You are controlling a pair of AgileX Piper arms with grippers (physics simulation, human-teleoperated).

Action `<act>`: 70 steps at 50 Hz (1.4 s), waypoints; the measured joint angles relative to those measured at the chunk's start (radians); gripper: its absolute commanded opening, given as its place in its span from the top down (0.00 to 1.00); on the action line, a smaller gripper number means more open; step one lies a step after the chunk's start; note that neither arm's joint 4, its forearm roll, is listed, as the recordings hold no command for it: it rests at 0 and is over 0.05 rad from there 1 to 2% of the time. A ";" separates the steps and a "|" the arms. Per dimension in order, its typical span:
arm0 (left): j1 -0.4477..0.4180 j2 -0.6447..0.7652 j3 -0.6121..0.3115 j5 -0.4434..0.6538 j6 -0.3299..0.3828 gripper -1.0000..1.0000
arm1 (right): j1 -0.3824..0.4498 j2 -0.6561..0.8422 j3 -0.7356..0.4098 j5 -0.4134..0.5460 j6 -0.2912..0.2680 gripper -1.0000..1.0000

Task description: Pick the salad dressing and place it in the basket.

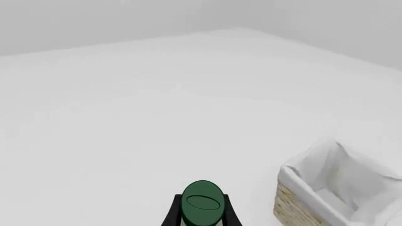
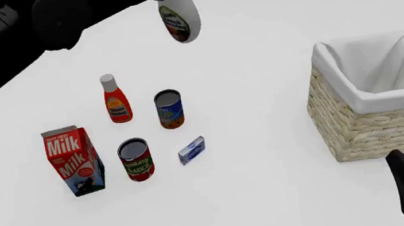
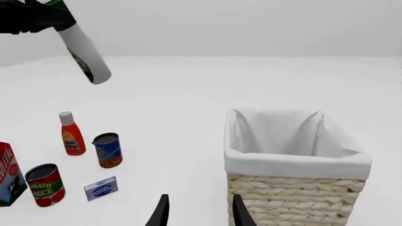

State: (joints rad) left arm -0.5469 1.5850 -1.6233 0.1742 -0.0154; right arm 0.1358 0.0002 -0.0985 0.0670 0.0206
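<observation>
One left gripper [image 1: 202,214] clamps the salad dressing [image 2: 179,16] by its cap, high above the table. The right gripper [image 3: 198,209] hangs parted and empty beside the basket [image 2: 376,120].

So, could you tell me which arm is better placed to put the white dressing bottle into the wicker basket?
The left. Its left gripper holds the white green-capped salad dressing bottle aloft, left of the cloth-lined wicker basket. The right gripper is open and holds nothing, near the basket.
</observation>
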 measured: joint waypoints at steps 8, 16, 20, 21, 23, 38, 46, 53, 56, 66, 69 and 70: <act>-0.081 0.013 0.022 -0.019 -0.015 1.00 | 0.002 0.000 -0.004 0.002 -0.003 0.00; -0.148 0.033 0.062 -0.051 -0.024 1.00 | 0.000 0.000 -0.008 0.004 -0.004 0.00; -0.174 0.043 0.081 -0.066 -0.030 1.00 | -0.001 0.000 -0.010 0.005 -0.005 0.00; -0.180 0.045 0.086 -0.069 -0.032 1.00 | -0.002 0.000 -0.010 0.005 -0.005 0.00; -0.191 0.048 0.093 -0.075 -0.036 1.00 | -0.002 0.000 -0.011 0.005 -0.005 0.00; -0.244 0.058 0.132 -0.099 -0.045 1.00 | 0.012 0.000 -0.019 0.014 -0.014 0.00; -0.257 0.060 0.139 -0.101 -0.041 1.00 | 0.064 0.000 0.013 0.017 -0.026 0.00; -0.265 0.057 0.136 -0.094 -0.034 1.00 | 0.117 0.000 0.055 0.027 -0.051 0.00; -0.270 0.055 0.133 -0.090 -0.031 1.00 | 0.142 0.000 0.067 0.042 -0.069 0.00; -0.279 0.049 0.129 -0.081 -0.027 1.00 | 0.222 0.129 0.006 0.023 -0.124 0.00; -0.282 0.047 0.129 -0.079 -0.027 1.00 | 0.241 0.194 -0.045 0.011 -0.137 0.00; -0.282 0.047 0.129 -0.079 -0.027 1.00 | 0.247 0.213 -0.060 0.008 -0.140 0.00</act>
State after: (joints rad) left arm -0.8290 1.6315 -1.4944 0.0952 -0.0425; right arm 0.3830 0.2129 -0.1590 0.0746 -0.1196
